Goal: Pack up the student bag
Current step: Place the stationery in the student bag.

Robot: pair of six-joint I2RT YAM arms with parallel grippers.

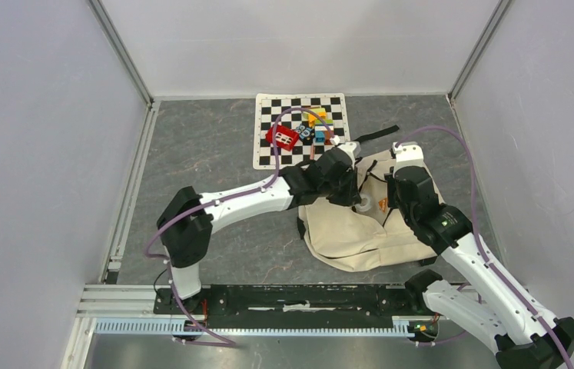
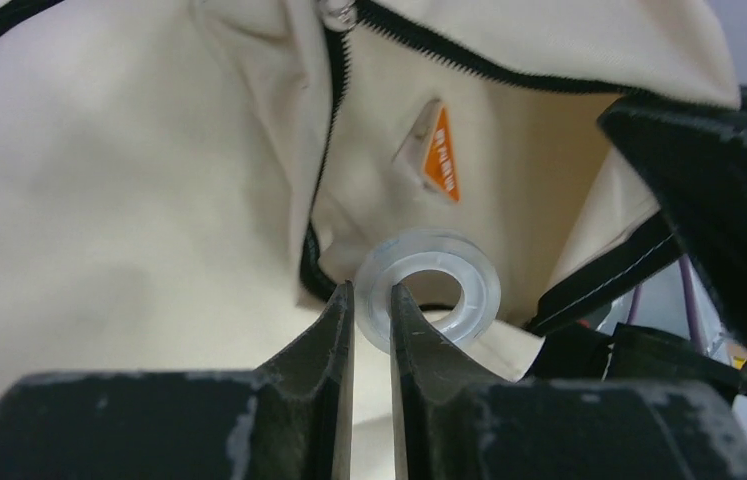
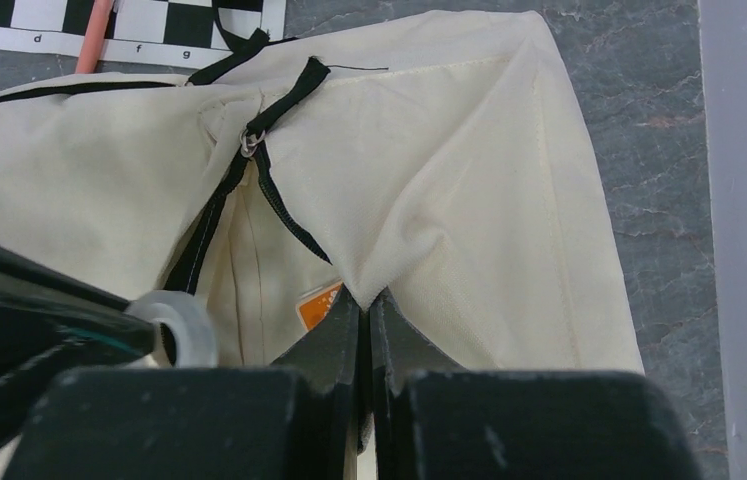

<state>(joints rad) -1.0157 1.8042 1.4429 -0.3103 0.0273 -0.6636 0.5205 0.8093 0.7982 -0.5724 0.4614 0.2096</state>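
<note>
One cream fabric backpack with black trim point(image 1: 360, 238), one translucent ring-shaped tape roll point(image 2: 429, 290), one orange triangular label point(image 2: 441, 155), one black-and-white checkerboard mat point(image 1: 268, 150), one red block with white squares point(image 1: 282, 137), and small coloured blocks point(image 1: 316, 123), too bunched to count.

Right gripper point(image 3: 367, 298): jaws pressed together, pinching a fold of cream fabric of the student bag point(image 3: 469, 180) at the edge of its unzipped mouth. Orange label point(image 3: 317, 305) sits inside, just left of the fingertips. Clear tape roll point(image 3: 181, 325) at the mouth, lower left. Checkerboard mat point(image 3: 149, 30) lies beyond the bag.
</note>
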